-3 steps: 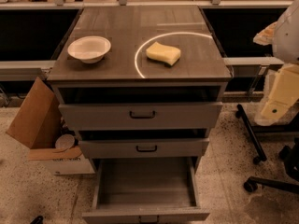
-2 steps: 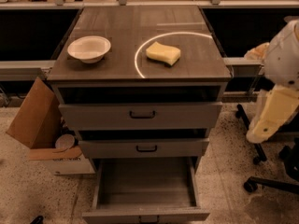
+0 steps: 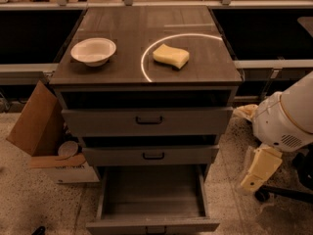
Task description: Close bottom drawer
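The bottom drawer [image 3: 152,225] is the lowest of three grey wood-grain drawers and is pulled far out toward me. Its plain grey box interior [image 3: 152,192] shows nothing inside. Its front panel lies along the lower frame edge, with the black handle [image 3: 155,229] partly cut off. My gripper [image 3: 250,182] hangs at the end of the cream and white arm, to the right of the cabinet. It is at the height of the bottom drawer and apart from it, pointing down over the floor.
The top drawer [image 3: 146,121] and middle drawer [image 3: 151,155] stand slightly out. A white bowl [image 3: 94,50] and a yellow sponge [image 3: 171,56] sit on the cabinet top. A cardboard box [image 3: 36,121] leans at the left. A chair base [image 3: 283,192] is on the floor at the right.
My arm has come down and to the left, from beside the cabinet top to the level of the bottom drawer. The drawers, bowl and sponge have not moved.
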